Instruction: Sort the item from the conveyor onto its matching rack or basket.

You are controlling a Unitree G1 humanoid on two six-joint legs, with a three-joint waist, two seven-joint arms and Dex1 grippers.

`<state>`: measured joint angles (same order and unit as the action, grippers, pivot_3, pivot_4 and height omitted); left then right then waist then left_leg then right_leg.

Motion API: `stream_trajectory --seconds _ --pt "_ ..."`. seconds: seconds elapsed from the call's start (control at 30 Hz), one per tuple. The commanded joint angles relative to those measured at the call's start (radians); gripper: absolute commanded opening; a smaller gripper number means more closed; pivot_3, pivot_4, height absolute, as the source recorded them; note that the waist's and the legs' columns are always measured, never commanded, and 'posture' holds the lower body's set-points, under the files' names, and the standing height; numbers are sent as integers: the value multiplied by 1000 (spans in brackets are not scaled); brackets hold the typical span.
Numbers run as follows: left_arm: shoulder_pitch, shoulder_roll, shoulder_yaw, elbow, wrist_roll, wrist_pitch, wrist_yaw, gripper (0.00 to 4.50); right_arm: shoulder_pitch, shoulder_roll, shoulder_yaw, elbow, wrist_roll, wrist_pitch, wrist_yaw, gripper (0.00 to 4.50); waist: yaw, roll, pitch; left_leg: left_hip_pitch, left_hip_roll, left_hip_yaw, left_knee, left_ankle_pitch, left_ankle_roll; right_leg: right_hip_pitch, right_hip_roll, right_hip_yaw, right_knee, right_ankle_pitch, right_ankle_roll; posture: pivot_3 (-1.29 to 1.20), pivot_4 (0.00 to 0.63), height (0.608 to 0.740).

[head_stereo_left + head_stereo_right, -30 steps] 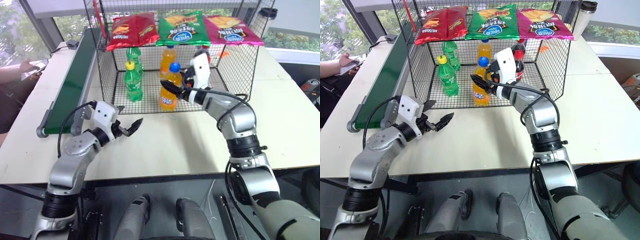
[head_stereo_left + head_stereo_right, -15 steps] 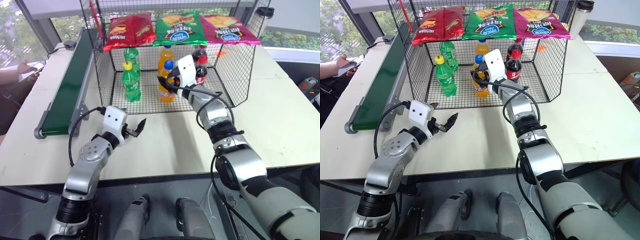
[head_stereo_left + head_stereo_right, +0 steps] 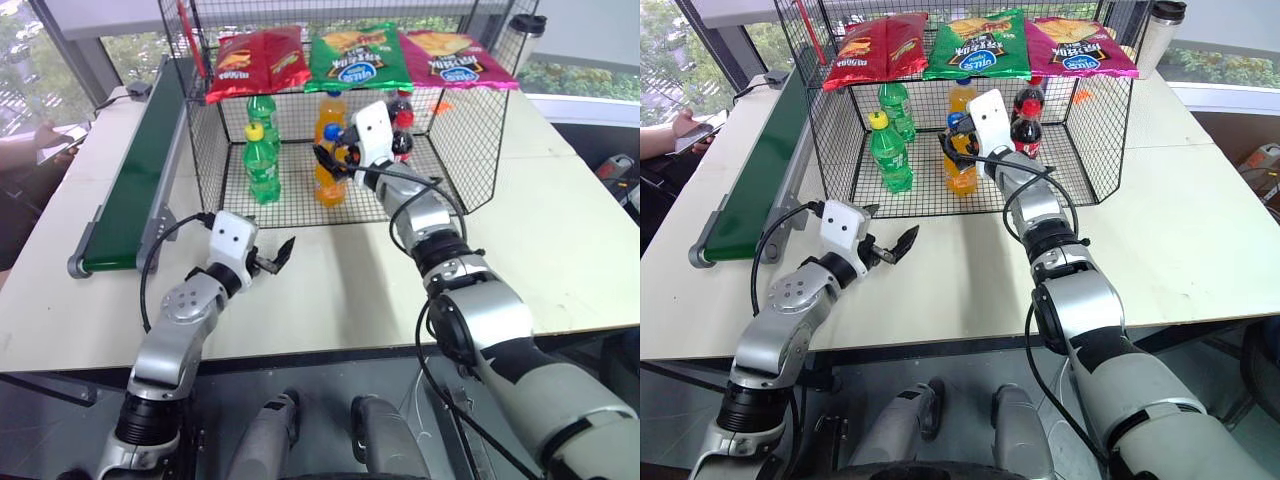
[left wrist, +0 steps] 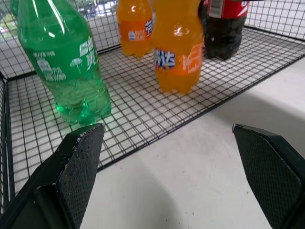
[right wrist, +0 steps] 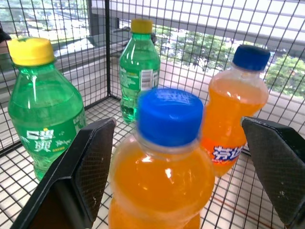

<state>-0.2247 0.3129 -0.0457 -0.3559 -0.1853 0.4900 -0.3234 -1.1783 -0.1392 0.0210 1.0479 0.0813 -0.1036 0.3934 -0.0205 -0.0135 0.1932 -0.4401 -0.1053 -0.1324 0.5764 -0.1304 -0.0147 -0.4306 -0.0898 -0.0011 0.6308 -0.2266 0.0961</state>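
Orange soda bottle looks smooth, rigid and liquid-heavy, best pinched mid-body, standing between the right gripper's spread, released fingers.

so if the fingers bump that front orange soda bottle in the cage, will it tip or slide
The clear plastic orange soda bottle with the blue cap looks full, so probably heavy for its size and fairly stiff. It stands tall and narrow on the black wire-mesh cage floor, so a knock near the cap would likely tip it; the mesh may catch its lobed base rather than let it slide. Once down, it could roll.
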Motion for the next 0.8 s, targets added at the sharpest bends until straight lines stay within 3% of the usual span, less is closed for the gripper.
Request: stream_trajectory --seconds 0.03,0.17,0.43,0.67,0.8 --pt "-4 3 7 -31 3 -16 -4 4500 -10 -24 -17 -65 4 26 40 4441 0 0 0 0 0 0 0 0 0 0 0 0 0 0 0 0 150 739" --pt "-2 1 10 -32 2 -15 -3 4500 33 -62 -13 -156 8 83 93 4441 4 0 0 0 0 0 0 0 0 0 0 0 0 0 0 0 150 739" --pt "9 -2 7 -43 -28 -25 -40 4500 199 -179 7 -522 36 327 237 4441 4 0 0 0 0 0 0 0 0 0 0 0 0 0 0 0 150 739" --pt "62 34 10 -55 -84 -1 -127 4500 480 -320 60 -985 179 631 477 4441 6 0 0 0 0 0 0 0 0 1 -2 0 0 -2 -3 0 150 739" --pt "82 43 15 -57 -97 10 -139 4500 602 -355 88 -1144 217 709 512 4441 5 0 0 0 0 1 1 -1 -1 1 -5 0 -1 -2 -3 0 150 739"
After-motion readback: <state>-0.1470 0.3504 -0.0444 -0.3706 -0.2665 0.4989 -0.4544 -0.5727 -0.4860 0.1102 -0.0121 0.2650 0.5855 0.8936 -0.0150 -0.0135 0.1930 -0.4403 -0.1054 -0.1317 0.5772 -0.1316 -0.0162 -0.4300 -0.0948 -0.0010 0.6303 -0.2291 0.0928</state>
